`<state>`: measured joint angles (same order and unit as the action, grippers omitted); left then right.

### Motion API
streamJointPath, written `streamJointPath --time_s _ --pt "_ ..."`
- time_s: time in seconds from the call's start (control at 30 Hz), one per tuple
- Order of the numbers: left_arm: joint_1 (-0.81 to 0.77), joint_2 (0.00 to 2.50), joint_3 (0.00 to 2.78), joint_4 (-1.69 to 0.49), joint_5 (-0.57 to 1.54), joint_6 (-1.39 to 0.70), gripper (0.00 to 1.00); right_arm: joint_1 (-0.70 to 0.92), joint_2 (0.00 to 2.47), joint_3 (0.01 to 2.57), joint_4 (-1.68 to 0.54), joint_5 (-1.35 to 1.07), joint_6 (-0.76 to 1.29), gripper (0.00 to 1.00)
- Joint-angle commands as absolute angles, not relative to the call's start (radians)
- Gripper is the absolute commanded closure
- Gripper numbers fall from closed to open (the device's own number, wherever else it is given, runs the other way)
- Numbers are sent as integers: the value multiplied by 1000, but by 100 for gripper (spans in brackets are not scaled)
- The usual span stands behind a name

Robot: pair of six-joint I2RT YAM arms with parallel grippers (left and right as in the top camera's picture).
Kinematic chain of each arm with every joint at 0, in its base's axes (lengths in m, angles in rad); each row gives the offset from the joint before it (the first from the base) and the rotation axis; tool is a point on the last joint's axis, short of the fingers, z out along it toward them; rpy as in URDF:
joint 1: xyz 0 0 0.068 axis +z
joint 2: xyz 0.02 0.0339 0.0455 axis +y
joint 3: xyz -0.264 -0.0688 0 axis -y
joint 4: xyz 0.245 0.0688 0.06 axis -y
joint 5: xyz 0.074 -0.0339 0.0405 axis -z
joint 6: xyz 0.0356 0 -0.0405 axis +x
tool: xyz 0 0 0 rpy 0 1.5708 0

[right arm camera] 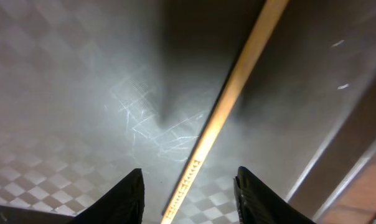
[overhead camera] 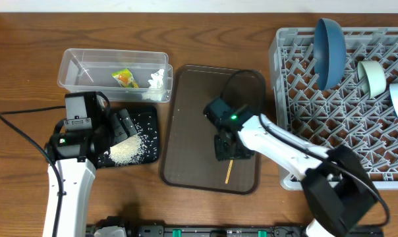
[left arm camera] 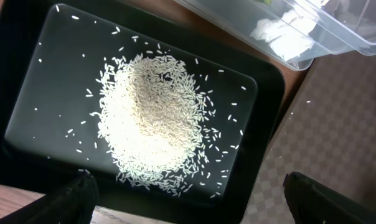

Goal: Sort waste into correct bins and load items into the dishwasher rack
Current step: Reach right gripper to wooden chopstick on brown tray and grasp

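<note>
Wooden table carries a brown tray at centre, where the chopstick lies between the right gripper's parted fingers, a gap on each side. At left, the left gripper, spread wide, hovers over rice in the black tray. The wrapper and tissue sit in the clear tub beyond. The rack stands at right.

The left arm is a long white shell ending in a boxy black wrist block. A small green light glows on its black joint, and a thin black cable trails from it. The right arm has the same white shell between bulky black joints, a green lamp on its dark wrist and a black wire arching above. The left fingers are matte black and rounded. The right fingers are black with blunt, tapered tips.
</note>
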<state>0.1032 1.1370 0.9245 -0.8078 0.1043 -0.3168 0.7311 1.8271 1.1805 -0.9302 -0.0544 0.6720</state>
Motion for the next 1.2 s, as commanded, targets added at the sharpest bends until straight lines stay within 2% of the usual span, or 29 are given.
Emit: streamJointPath --time_s 0.0,0.6,0.63,0.77,0.83,0.9,1.07,1.17 --pt "106 1139 934 -811 93 -318 2 750 1869 1180 -931 -80 731 55" --pt "106 1139 934 -811 93 -318 2 751 1894 1092 -854 -80 792 63" --pt "106 1139 934 -811 93 -318 2 751 1894 1088 -848 -80 792 64" --pt "106 1139 934 -811 93 -318 2 751 1894 1084 -836 -79 792 84" --pt "106 1139 934 -810 93 -318 2 752 1894 1084 -831 -79 792 89" --pt "106 1139 934 -811 93 -318 2 752 1894 1084 -830 -79 792 89" --pt "106 1139 934 -811 93 -318 2 751 1894 1084 -830 -80 792 99" --pt "106 1139 934 -811 93 -318 2 751 1894 1084 -828 -87 792 99"
